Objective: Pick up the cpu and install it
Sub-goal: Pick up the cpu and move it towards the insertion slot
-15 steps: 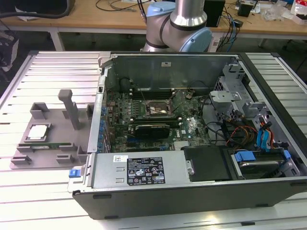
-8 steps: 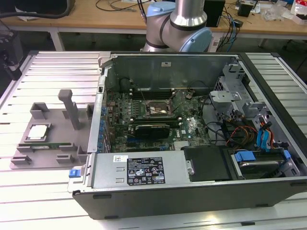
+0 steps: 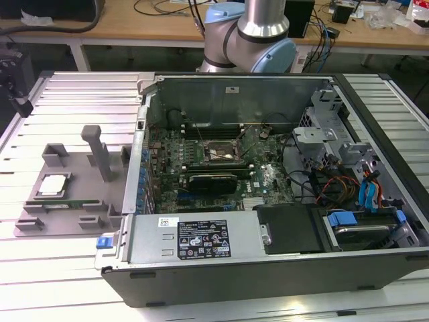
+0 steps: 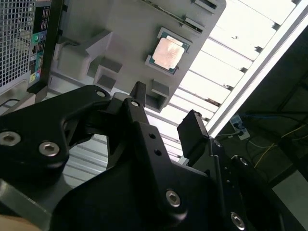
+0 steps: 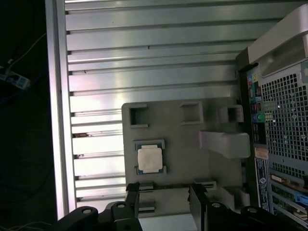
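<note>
Grey tray (image 5: 192,139), one; cpu (image 5: 149,160), one.

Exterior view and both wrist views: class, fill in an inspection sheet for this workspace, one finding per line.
Surface: slatted metal table, bearing a grey tray and an open computer case.
Job's things: the cpu lies flat in a tray recess, not picked up; motherboard socket inside the case.
Clutter: none seen on the slatted table.
Grippers: gripper open, fingers apart, holding nothing, clear of the cpu.
Cables: coloured leads inside the case.
Surroundings: wooden bench behind the arm base.
</note>
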Robot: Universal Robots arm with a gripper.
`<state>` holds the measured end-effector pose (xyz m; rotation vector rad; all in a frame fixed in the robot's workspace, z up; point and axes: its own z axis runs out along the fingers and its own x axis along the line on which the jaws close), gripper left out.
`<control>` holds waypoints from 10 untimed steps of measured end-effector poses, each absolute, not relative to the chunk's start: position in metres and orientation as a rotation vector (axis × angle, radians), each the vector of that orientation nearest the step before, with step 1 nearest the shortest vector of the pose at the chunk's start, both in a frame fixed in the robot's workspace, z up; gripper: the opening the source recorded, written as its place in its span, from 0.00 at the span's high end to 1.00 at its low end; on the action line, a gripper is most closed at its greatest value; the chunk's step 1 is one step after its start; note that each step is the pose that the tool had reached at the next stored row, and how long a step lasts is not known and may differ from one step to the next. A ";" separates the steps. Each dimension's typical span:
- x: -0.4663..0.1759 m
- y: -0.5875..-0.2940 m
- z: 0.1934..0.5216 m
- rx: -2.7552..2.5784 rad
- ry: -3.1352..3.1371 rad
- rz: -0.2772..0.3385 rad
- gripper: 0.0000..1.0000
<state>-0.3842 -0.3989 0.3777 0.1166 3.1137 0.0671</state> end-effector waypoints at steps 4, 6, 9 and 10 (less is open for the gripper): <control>-0.384 -0.399 0.374 0.116 3.114 0.067 0.46; -0.384 -0.399 0.373 0.117 3.114 0.067 0.46; -0.384 -0.399 0.371 0.117 3.114 0.067 0.46; -0.384 -0.399 0.370 0.117 3.114 0.067 0.46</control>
